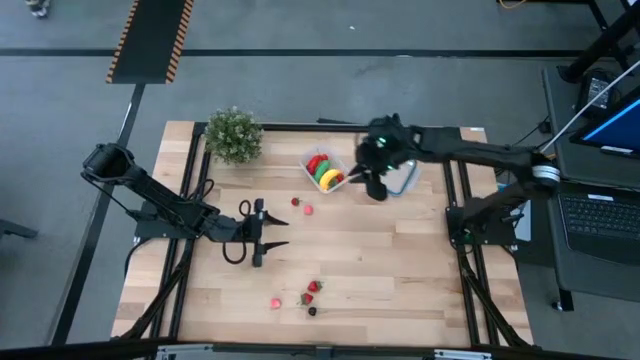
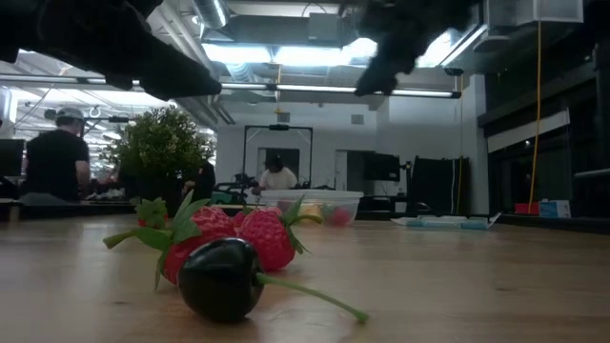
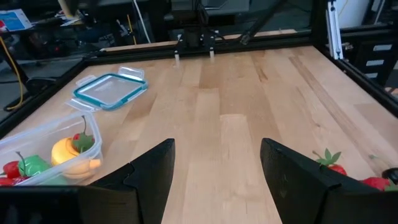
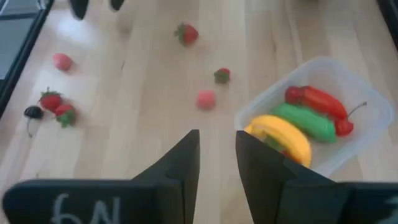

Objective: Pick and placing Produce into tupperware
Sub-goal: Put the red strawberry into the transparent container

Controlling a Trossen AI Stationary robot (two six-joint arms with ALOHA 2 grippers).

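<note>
The clear tupperware (image 1: 325,170) stands on the table at the far middle and holds a yellow banana (image 4: 281,138), a green oblong piece (image 4: 306,122) and a red pepper (image 4: 318,99). Loose produce lies on the wood: two small red pieces (image 1: 302,206) near the tub, and strawberries with a dark cherry (image 1: 310,298) toward the near edge. My right gripper (image 1: 373,188) hangs above the table just right of the tub, open a little, with nothing between its fingers (image 4: 189,158). My left gripper (image 1: 262,232) waits at the left middle, open and empty.
A blue-rimmed clear lid (image 1: 405,178) lies right of the tub, under my right arm. A bushy green potted plant (image 1: 233,134) stands at the far left corner. In the low view people (image 2: 55,152) show in the room beyond. Bare wood lies between the two groups of produce.
</note>
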